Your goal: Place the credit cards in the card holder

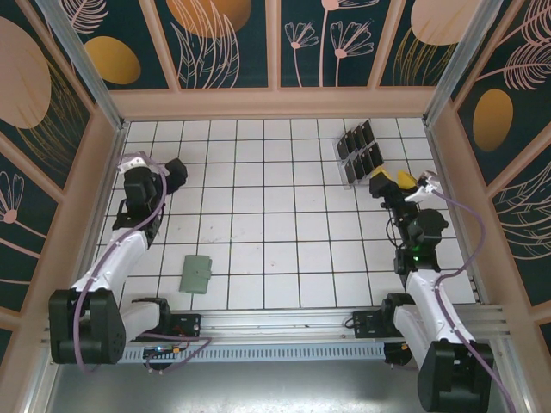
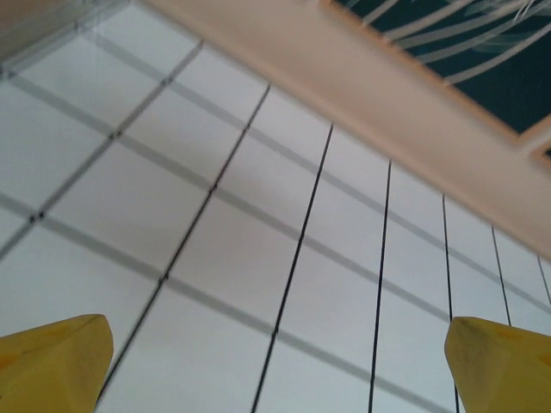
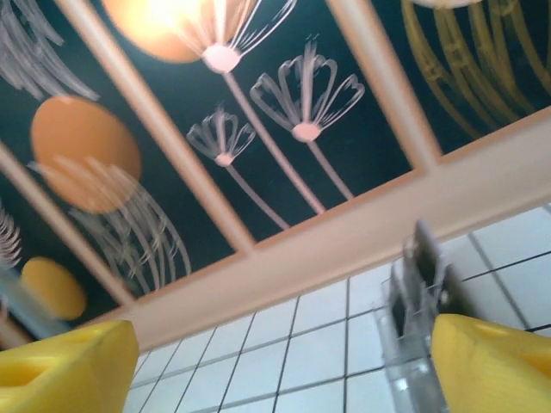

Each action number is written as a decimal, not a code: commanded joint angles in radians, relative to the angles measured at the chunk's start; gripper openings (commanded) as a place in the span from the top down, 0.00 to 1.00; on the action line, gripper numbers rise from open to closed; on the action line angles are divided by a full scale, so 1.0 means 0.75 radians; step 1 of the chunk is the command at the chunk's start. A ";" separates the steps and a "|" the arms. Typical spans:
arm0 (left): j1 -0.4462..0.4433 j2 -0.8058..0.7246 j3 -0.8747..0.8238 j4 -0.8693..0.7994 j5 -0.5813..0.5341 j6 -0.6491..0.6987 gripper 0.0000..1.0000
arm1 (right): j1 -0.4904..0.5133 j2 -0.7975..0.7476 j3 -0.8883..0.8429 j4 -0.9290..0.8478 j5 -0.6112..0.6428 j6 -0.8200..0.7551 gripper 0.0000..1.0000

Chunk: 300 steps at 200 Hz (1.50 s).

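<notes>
Right tool gapes empty near thin dark rectangular cards in a clear plastic slotted rack; a skewed reach could shove the rack

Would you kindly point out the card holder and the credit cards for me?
card holder (image 1: 196, 274): top external view, middle of its green cover.
credit cards (image 1: 362, 158): top external view, one dark card in the group.
</notes>
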 commanded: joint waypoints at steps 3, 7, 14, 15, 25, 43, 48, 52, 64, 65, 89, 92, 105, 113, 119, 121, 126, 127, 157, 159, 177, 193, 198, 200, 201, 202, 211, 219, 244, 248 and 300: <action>-0.104 -0.155 -0.075 -0.332 -0.029 -0.131 0.01 | 0.157 0.033 0.077 -0.244 -0.105 0.086 0.18; -0.119 -0.176 -0.089 -0.358 -0.038 -0.141 0.02 | 0.202 0.048 0.093 -0.283 -0.084 0.069 0.18; -0.142 -0.204 -0.110 -0.400 -0.038 -0.159 0.02 | 0.281 0.082 0.119 -0.349 -0.027 0.040 0.19; -0.145 -0.207 -0.114 -0.403 -0.035 -0.162 0.01 | 0.295 0.087 0.123 -0.357 -0.018 0.035 0.19; -0.168 -0.244 -0.145 -0.450 -0.030 -0.180 0.01 | 0.407 0.147 0.156 -0.425 0.066 0.004 0.20; -0.209 -0.296 -0.204 -0.508 -0.033 -0.219 0.02 | 0.557 0.270 0.196 -0.471 0.192 -0.010 0.21; -0.223 -0.307 -0.219 -0.519 -0.034 -0.230 0.01 | 0.580 0.308 0.208 -0.474 0.207 -0.012 0.21; -0.236 -0.314 -0.231 -0.522 -0.028 -0.243 0.02 | 0.600 0.348 0.217 -0.478 0.217 -0.012 0.22; -0.284 -0.315 -0.259 -0.517 -0.008 -0.279 0.01 | 0.640 0.443 0.259 -0.501 0.237 -0.010 0.24; -0.290 -0.314 -0.261 -0.517 -0.007 -0.282 0.01 | 0.643 0.451 0.262 -0.503 0.238 -0.010 0.24; -0.440 -0.249 -0.252 -0.540 -0.050 -0.328 0.02 | 0.688 0.594 0.344 -0.538 0.258 -0.010 0.26; -0.459 -0.243 -0.249 -0.543 -0.057 -0.336 0.01 | 0.690 0.606 0.352 -0.541 0.263 -0.011 0.26; -0.521 -0.229 -0.245 -0.556 -0.088 -0.364 0.01 | 0.705 0.645 0.378 -0.555 0.280 -0.011 0.26; -0.549 -0.232 -0.240 -0.572 -0.109 -0.378 0.02 | 0.708 0.658 0.388 -0.563 0.284 -0.014 0.26; -0.566 -0.239 -0.238 -0.588 -0.126 -0.386 0.01 | 0.709 0.663 0.393 -0.571 0.288 -0.015 0.26; -0.572 -0.242 -0.238 -0.592 -0.132 -0.390 0.01 | 0.709 0.665 0.395 -0.573 0.290 -0.016 0.26; -0.583 -0.251 -0.236 -0.610 -0.144 -0.394 0.02 | 0.709 0.669 0.397 -0.580 0.297 -0.018 0.26; -0.584 -0.252 -0.236 -0.612 -0.147 -0.395 0.02 | 0.710 0.670 0.397 -0.581 0.298 -0.019 0.26; -0.611 -0.339 -0.230 -0.718 -0.171 -0.429 0.01 | 0.709 0.673 0.399 -0.603 0.323 -0.041 0.26; -0.613 -0.342 -0.229 -0.724 -0.169 -0.431 0.02 | 0.709 0.673 0.400 -0.604 0.325 -0.042 0.26; -0.626 -0.381 -0.219 -0.799 -0.142 -0.446 0.02 | 0.709 0.684 0.413 -0.617 0.335 -0.050 0.26; -0.652 -0.404 -0.217 -0.827 -0.112 -0.467 0.01 | 0.709 0.701 0.430 -0.623 0.337 -0.053 0.26; -0.659 -0.403 -0.216 -0.832 -0.105 -0.478 0.02 | 0.709 0.706 0.436 -0.623 0.337 -0.055 0.26; -0.661 -0.400 -0.214 -0.836 -0.100 -0.483 0.02 | 0.710 0.709 0.438 -0.624 0.337 -0.054 0.26; -0.661 -0.399 -0.213 -0.838 -0.098 -0.483 0.01 | 0.710 0.710 0.439 -0.625 0.337 -0.053 0.26; -0.662 -0.396 -0.213 -0.839 -0.097 -0.485 0.01 | 0.710 0.711 0.440 -0.624 0.337 -0.053 0.26; -0.668 -0.382 -0.209 -0.851 -0.082 -0.492 0.02 | 0.708 0.720 0.449 -0.627 0.337 -0.053 0.25; -0.674 -0.372 -0.210 -0.853 -0.075 -0.497 0.02 | 0.709 0.727 0.453 -0.628 0.337 -0.050 0.26; -0.681 -0.364 -0.243 -0.839 -0.045 -0.516 0.02 | 0.709 0.737 0.453 -0.629 0.341 -0.049 0.25; -0.683 -0.364 -0.248 -0.836 -0.039 -0.517 0.01 | 0.709 0.737 0.453 -0.630 0.343 -0.049 0.25; -0.687 -0.332 -0.343 -0.734 0.018 -0.548 0.01 | 0.708 0.735 0.453 -0.656 0.359 -0.053 0.25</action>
